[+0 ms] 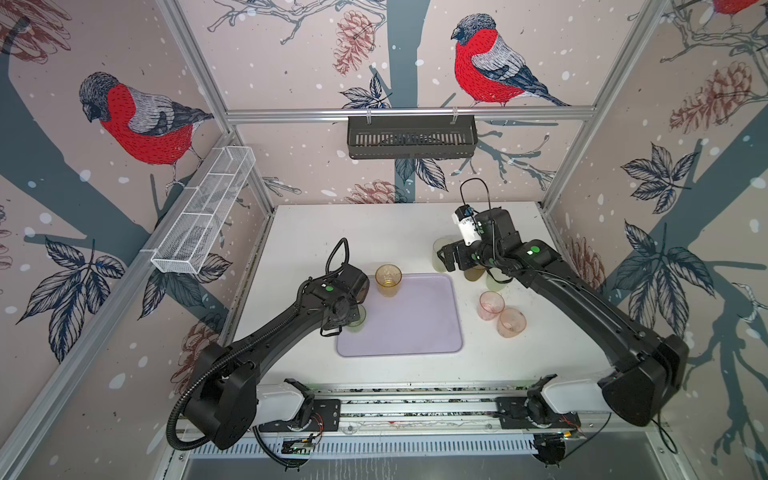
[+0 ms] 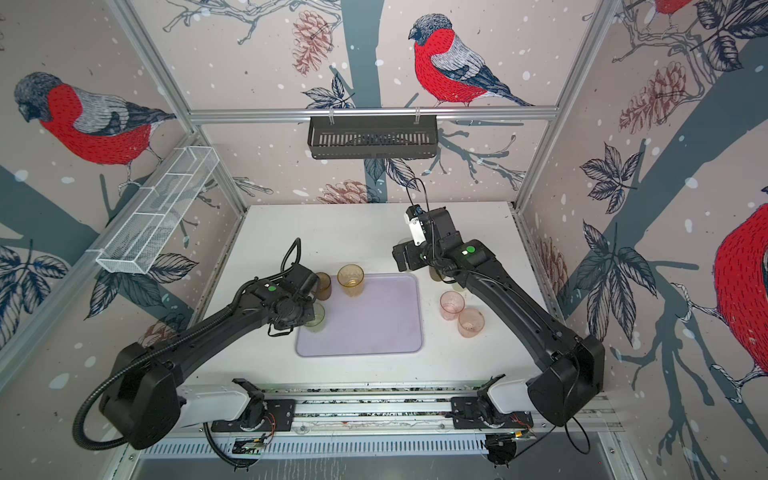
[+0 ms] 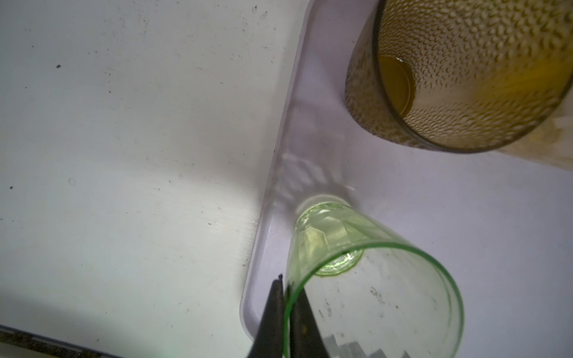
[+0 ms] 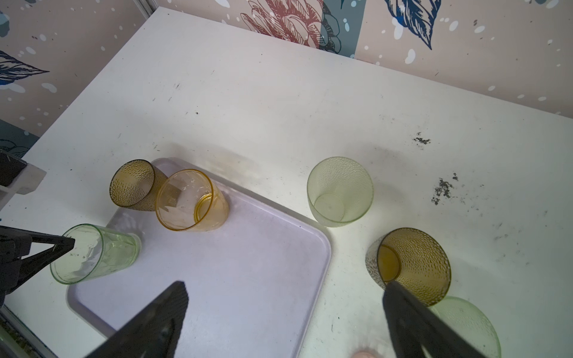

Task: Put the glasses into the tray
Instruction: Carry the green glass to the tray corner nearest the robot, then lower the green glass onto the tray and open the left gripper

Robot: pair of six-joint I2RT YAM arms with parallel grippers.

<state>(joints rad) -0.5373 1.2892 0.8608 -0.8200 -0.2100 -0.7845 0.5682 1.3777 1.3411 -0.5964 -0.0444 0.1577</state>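
Observation:
The lilac tray [image 1: 415,332] [image 2: 374,332] [image 3: 480,223] [image 4: 242,266] lies mid-table. My left gripper [image 3: 286,280] [image 4: 66,245] is shut on the rim of a pale green glass [image 1: 356,323] [image 2: 316,320] [image 3: 372,294] [image 4: 102,251], upright just inside the tray's left edge. An amber glass [image 1: 388,280] [image 2: 350,280] [image 4: 192,201] and a brown glass [image 2: 323,286] [image 3: 465,77] [image 4: 133,183] stand at the tray's far left corner. My right gripper [image 1: 446,259] [image 2: 401,259] [image 4: 283,288] hangs open and empty over the tray's far right corner.
Right of the tray on the white table stand two pale green glasses [image 4: 339,192] [image 4: 465,325], a brown glass [image 4: 409,263] and two pink glasses [image 1: 491,305] [image 1: 512,322]. A black slotted basket [image 1: 411,137] and a white mesh basket [image 1: 203,212] hang on the walls.

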